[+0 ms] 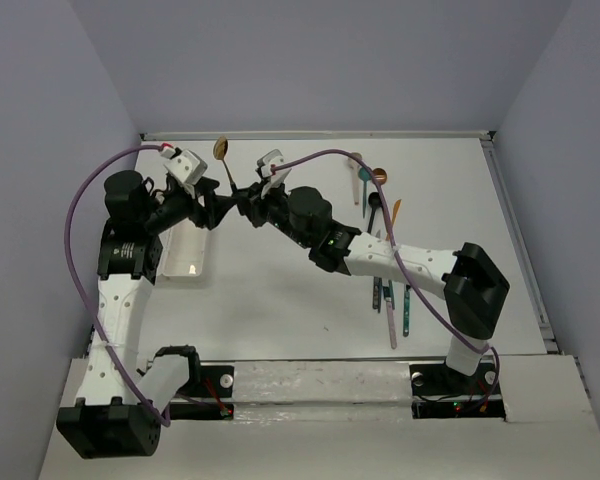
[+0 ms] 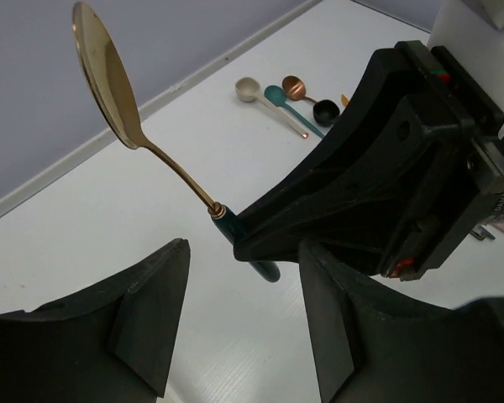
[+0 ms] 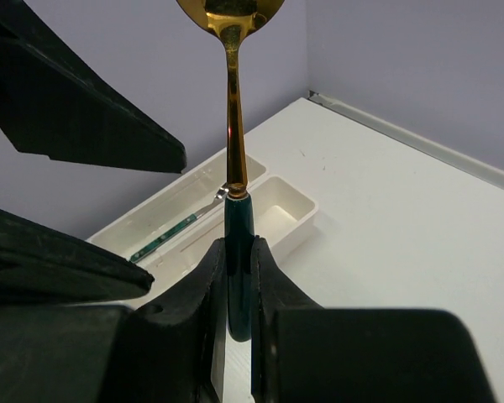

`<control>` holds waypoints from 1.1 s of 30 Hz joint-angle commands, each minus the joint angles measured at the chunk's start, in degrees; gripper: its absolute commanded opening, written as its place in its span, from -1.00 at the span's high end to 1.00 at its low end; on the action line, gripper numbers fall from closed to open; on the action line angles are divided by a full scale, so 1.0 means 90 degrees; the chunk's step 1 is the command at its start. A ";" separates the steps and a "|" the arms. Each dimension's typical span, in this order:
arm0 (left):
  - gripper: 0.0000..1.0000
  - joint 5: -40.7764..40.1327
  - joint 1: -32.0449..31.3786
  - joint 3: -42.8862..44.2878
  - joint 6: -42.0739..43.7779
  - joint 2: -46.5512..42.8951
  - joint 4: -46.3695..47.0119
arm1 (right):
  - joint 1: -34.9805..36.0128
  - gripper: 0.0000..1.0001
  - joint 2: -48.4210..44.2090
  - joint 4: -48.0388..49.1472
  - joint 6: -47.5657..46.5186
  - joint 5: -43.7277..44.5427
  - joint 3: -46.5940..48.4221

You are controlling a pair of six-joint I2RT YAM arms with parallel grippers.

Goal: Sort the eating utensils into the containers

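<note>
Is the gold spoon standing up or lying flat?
Standing up, slightly tilted. The right gripper clamps the spoon by its teal handle, bowl on top.

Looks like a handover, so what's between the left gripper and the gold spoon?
Nothing: the left wrist view shows just a gap, table behind it, between the open left gripper and the gold spoon the right gripper holds.

The right gripper (image 1: 246, 197), clamped on the teal-handled gold spoon (image 1: 222, 150), crowds the far left of the table (image 1: 280, 320), just right of the left gripper (image 1: 218, 205) with its fingers spread. The white trays (image 1: 185, 262) lie beneath the left gripper, partly covered by it. Loose utensils (image 1: 389, 318) line the right side. Open tabletop spans the near middle between trays and utensils.
</note>
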 commanded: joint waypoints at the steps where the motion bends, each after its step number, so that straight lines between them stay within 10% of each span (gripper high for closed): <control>1: -0.30 -0.0505 -0.0023 0.0131 -0.0540 -0.0008 0.0586 | 0.0055 1.00 0.0049 0.0191 -0.0033 -0.0131 0.0390; 20: -0.18 -0.0234 -0.0042 -0.0093 -0.1333 0.0724 0.1641 | 0.0114 1.00 0.0176 0.0337 0.0251 -0.0493 0.0497; 28: 0.92 -0.0487 -0.0052 -0.0074 -0.1343 0.0783 0.1378 | 0.0114 1.00 0.0157 0.0337 0.0183 -0.0337 0.0488; 33: 1.00 -0.1042 -0.0042 0.0188 -0.1061 0.0715 0.0920 | 0.0114 0.93 0.0225 -0.0032 0.0221 -0.0307 0.0614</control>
